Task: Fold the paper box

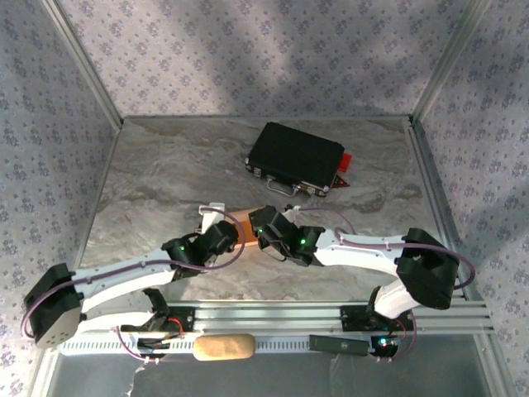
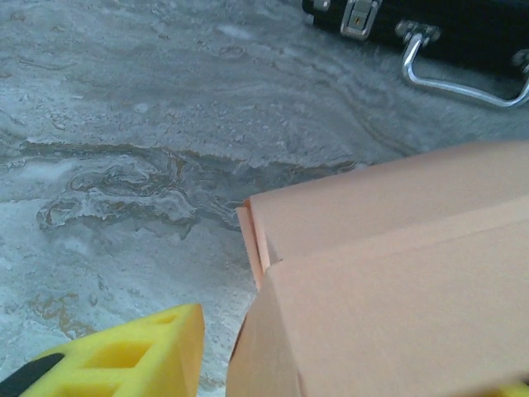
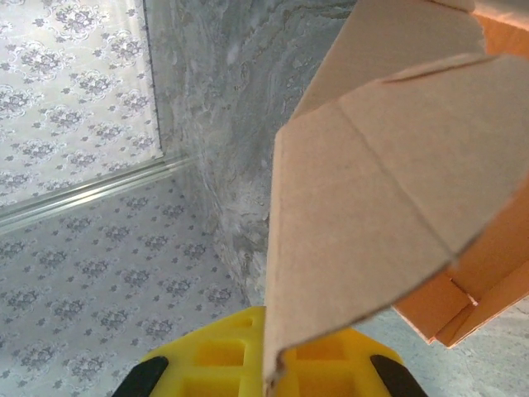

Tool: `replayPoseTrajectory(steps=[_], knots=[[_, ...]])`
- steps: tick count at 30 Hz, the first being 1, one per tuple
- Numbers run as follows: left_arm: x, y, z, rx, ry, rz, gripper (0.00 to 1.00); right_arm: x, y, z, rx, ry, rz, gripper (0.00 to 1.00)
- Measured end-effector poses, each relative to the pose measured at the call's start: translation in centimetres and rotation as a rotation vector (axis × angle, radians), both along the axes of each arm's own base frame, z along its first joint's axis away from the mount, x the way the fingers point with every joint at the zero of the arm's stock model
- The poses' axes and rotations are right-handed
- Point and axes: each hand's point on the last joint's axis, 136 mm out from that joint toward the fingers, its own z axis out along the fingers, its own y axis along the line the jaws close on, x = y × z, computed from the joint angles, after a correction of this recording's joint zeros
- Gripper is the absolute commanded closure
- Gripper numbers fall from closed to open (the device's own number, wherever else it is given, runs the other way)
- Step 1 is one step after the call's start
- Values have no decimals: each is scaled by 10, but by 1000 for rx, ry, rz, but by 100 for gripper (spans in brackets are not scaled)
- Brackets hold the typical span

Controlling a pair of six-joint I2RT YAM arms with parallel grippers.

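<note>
The salmon-tan paper box (image 1: 246,228) sits partly folded on the marble table (image 1: 165,174), between the two grippers. My left gripper (image 1: 221,235) is at its left side. In the left wrist view the box (image 2: 397,273) lies between the jaws, and a strip of table shows between the box and the yellow left finger (image 2: 136,354), so the left gripper (image 2: 355,368) is open. My right gripper (image 1: 266,231) is at the box's right end. In the right wrist view the right gripper (image 3: 279,368) is shut on the thin edge of a raised flap (image 3: 372,190).
A black hard case (image 1: 296,157) with metal latches and a handle (image 2: 463,78) lies behind the box, with a small red piece (image 1: 342,163) at its right. A tan sponge-like block (image 1: 223,347) rests on the front rail. Patterned walls (image 3: 74,124) enclose the table.
</note>
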Motion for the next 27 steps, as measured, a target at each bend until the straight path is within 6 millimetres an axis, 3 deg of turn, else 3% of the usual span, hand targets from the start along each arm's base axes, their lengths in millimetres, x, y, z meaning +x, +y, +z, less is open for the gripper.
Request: replayPoseTrajectory(steps=[5, 11, 16, 20, 27], knots=[[-13, 2, 30, -116, 5, -4, 48, 4, -2, -1, 14, 1, -5, 100], [-23, 12, 67, -260, -2, 39, 48, -5, -6, -22, -28, 35, 43, 100], [-26, 13, 84, -307, 7, 46, 43, -10, -12, -36, -61, 55, 73, 100], [-23, 13, 79, -294, 40, 58, 42, -14, -16, -47, -89, 69, 97, 100], [-7, 16, 39, -302, 178, 117, 45, -15, -25, -62, -112, 90, 139, 100]])
